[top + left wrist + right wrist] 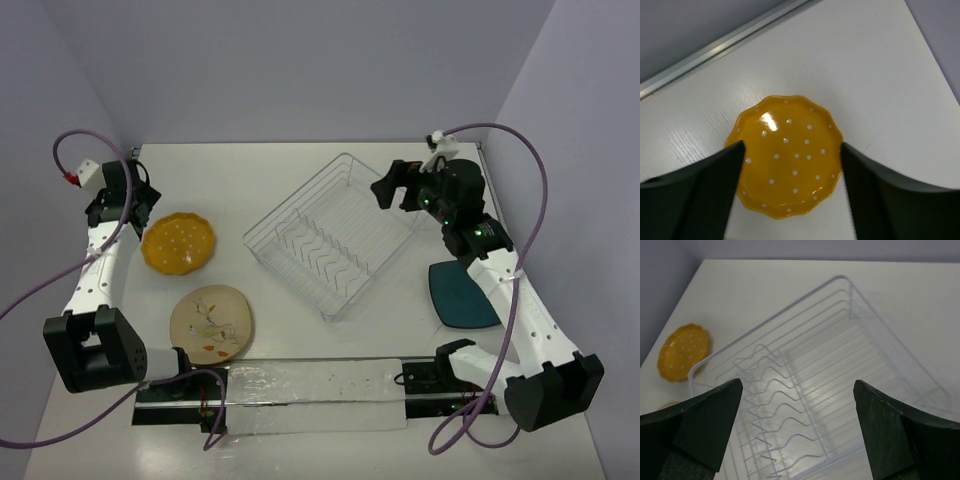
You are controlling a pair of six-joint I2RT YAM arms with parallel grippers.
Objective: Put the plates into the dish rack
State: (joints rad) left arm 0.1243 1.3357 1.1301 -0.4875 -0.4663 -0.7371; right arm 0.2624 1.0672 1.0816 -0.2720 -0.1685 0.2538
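The orange-yellow scalloped plate (pixel 178 243) (pixel 787 155) (pixel 684 352) lies flat on the table at the left. My left gripper (pixel 125 200) (pixel 791 145) hovers above it, open, its fingers wide to either side of the plate and nothing between them. Nearer the front left lies the beige patterned plate (pixel 211 322). The dark teal plate (pixel 462 295) rests at the right, partly hidden under my right arm. The wire dish rack (pixel 296 196) (pixel 840 355) stands in the middle with no plate in it. My right gripper (pixel 395 185) (pixel 797 384) hangs open above its right corner.
A clear plastic sheet (pixel 310 395) lies along the near edge between the arm bases. Purple cables (pixel 520 160) loop off both arms. Walls close the table at the back and sides, with a metal rail (pixel 715 50) along the edge to the left of the orange plate.
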